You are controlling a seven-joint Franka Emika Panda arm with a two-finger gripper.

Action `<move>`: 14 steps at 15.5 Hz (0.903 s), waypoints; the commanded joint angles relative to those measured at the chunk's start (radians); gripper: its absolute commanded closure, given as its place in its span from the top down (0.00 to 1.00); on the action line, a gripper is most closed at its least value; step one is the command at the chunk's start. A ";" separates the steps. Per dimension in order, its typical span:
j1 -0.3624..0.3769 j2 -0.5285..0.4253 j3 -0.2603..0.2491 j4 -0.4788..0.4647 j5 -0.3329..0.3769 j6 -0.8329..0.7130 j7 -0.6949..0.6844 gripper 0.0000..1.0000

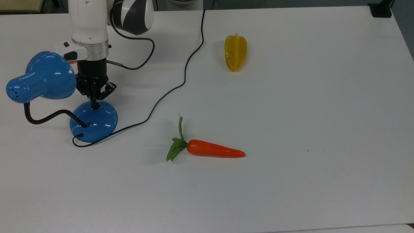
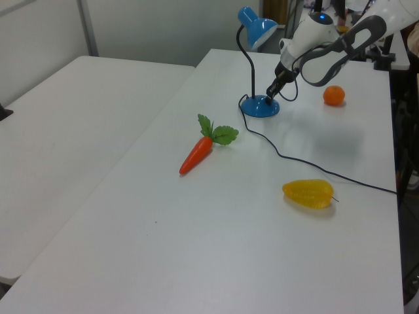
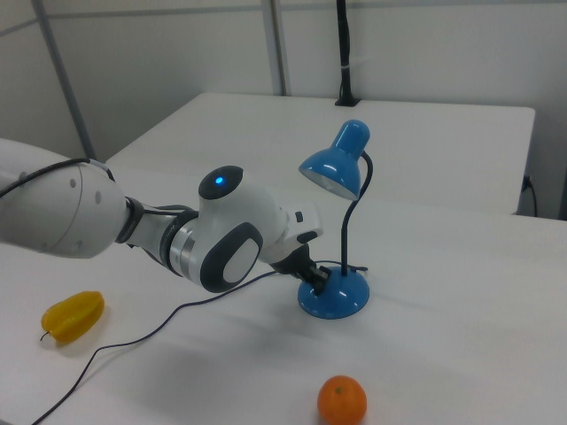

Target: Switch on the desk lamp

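The desk lamp stands at the top view's left, its domed blue base (image 1: 97, 124) on the white table and its bell shade (image 1: 48, 76) out on a bent black gooseneck (image 1: 42, 119). My gripper (image 1: 94, 104) points down with its fingers shut together, the tip touching the top of the base on the side toward the arm. The switch is hidden under the tip. The left view has the gripper (image 2: 270, 95) on the base (image 2: 260, 108); the right view has the gripper (image 3: 317, 279) on the base (image 3: 341, 301) below the shade (image 3: 337, 164).
The lamp's black cord (image 1: 181, 81) snakes from the base across the table to its far edge. An orange carrot (image 1: 215, 149) lies mid-table, a yellow starfruit (image 1: 235, 52) farther back. An orange (image 2: 334, 95) sits behind the arm. A black clamp (image 1: 381, 9) is at a corner.
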 commanded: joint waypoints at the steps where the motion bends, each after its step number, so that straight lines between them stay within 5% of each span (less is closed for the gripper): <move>1: -0.011 0.042 -0.001 0.005 -0.017 0.058 -0.059 0.00; 14: -0.018 0.033 -0.001 0.004 -0.012 0.087 -0.079 0.00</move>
